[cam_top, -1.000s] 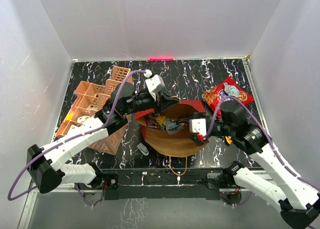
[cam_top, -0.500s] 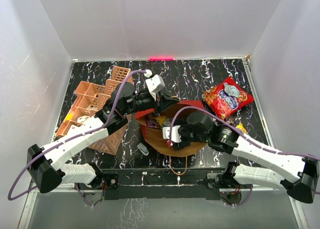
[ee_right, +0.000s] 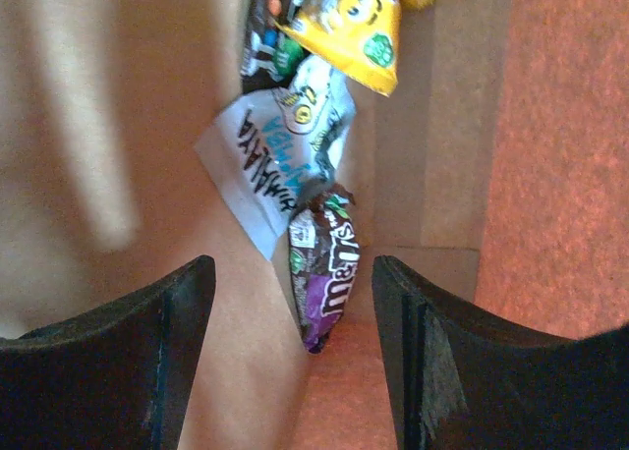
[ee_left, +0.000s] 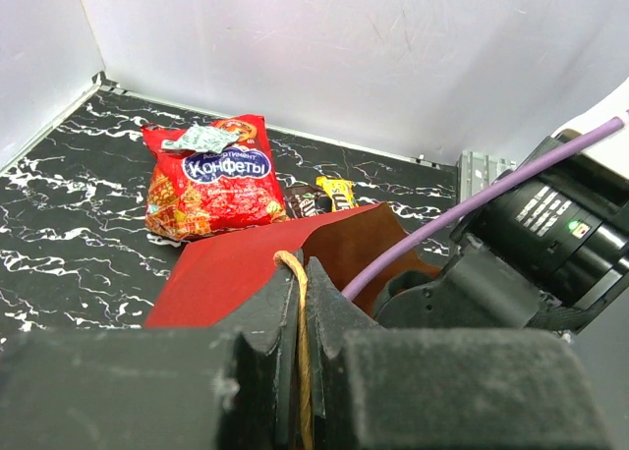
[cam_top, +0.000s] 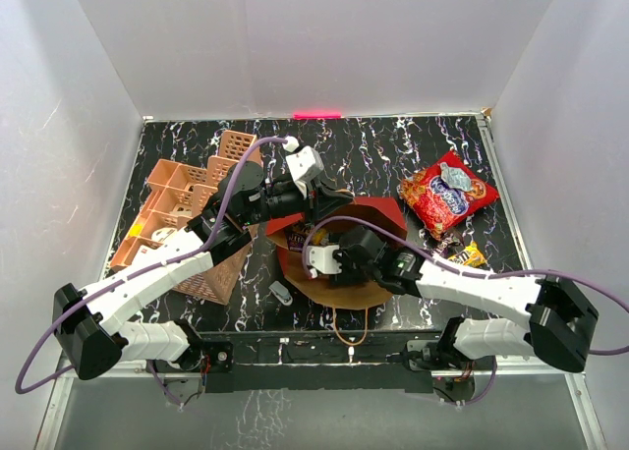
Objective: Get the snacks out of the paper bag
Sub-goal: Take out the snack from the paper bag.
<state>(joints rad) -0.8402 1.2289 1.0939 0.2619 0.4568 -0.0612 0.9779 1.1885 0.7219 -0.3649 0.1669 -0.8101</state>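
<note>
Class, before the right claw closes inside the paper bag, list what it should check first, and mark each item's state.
1. Left claw shut on the handle, paper bag open: ok.
2. Right claw open: ok.
3. Purple packet lined up between its fingers: ok.
4. Fingers deep enough to grip it: cannot tell.
5. Bag emptied: not ok; silver-blue packet and yellow packet are inside.
</note>
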